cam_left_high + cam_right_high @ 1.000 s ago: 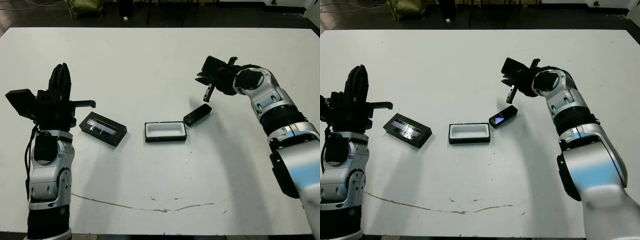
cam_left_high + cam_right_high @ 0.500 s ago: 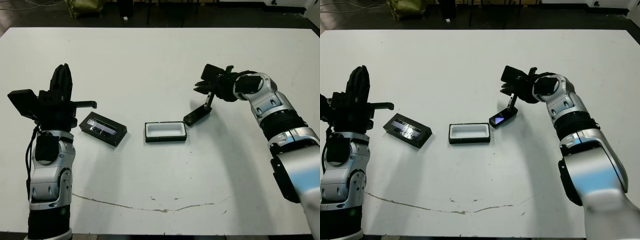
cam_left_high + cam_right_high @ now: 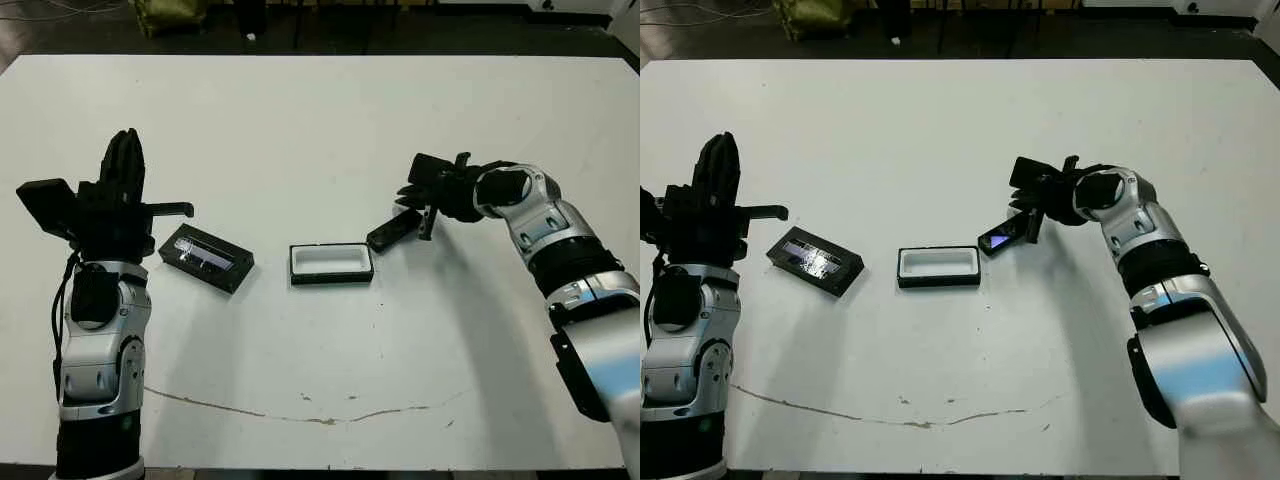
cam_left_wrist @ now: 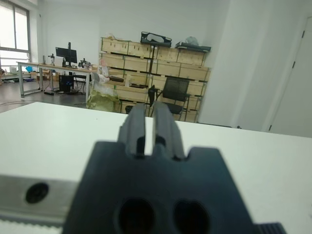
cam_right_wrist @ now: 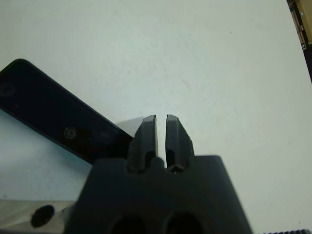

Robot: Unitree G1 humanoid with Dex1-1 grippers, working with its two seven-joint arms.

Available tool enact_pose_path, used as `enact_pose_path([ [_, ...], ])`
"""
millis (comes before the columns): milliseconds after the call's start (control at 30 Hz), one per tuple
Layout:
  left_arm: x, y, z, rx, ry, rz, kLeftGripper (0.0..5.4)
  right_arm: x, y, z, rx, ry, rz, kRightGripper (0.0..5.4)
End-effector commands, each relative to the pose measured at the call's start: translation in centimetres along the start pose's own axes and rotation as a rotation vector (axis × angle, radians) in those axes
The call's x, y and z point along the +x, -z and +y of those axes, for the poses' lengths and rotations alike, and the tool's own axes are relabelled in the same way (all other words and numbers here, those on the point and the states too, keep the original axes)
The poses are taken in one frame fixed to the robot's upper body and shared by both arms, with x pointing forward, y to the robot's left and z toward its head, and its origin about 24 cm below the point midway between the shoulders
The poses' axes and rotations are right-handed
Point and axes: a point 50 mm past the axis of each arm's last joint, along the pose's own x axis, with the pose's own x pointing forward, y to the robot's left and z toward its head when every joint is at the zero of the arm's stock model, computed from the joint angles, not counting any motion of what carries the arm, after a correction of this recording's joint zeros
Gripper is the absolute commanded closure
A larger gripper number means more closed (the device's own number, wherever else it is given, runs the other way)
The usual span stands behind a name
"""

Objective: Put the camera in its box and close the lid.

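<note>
White table (image 3: 320,120) bearing three items in a row: flat black lid with a glossy window strip (image 3: 206,258) on the left, small black white-lined box (image 3: 331,264) in the middle, slim black bar-shaped camera (image 3: 392,230) lying aslant just right of the box. Right claw (image 3: 424,222), fingers nearly together and gripping nothing, sits low beside the camera's far end. Left claw (image 3: 124,160), likewise pressed together and empty, is raised near the lid.
</note>
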Motion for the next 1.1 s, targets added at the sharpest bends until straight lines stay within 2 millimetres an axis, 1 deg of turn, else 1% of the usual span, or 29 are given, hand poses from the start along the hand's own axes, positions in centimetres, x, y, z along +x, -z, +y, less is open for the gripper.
enact_pose_path([
  [33, -0.4, 0.6, 0.3, 0.002, -0.017, 0.036, 5.38, 0.0, 1.8, 1.2, 0.026, -0.037, 0.056, 5.40],
  [267, -0.4, 0.5, 0.3, 0.005, -0.014, 0.033, 5.38, -0.6, 2.0, 1.2, 0.003, -0.039, 0.030, 5.40],
  [633, -0.4, 0.5, 0.4, 0.016, -0.018, 0.034, 5.38, -1.6, 2.6, 1.3, 0.097, -0.071, -0.024, 5.40],
  [700, -0.4, 0.5, 0.4, 0.016, -0.017, 0.032, 5.38, -1.8, 2.7, 1.4, 0.090, -0.077, -0.031, 5.40],
  [1100, -0.5, 0.6, 0.4, 0.001, -0.020, 0.038, 5.38, -2.9, 2.2, 2.0, 0.074, -0.104, -0.066, 5.40],
])
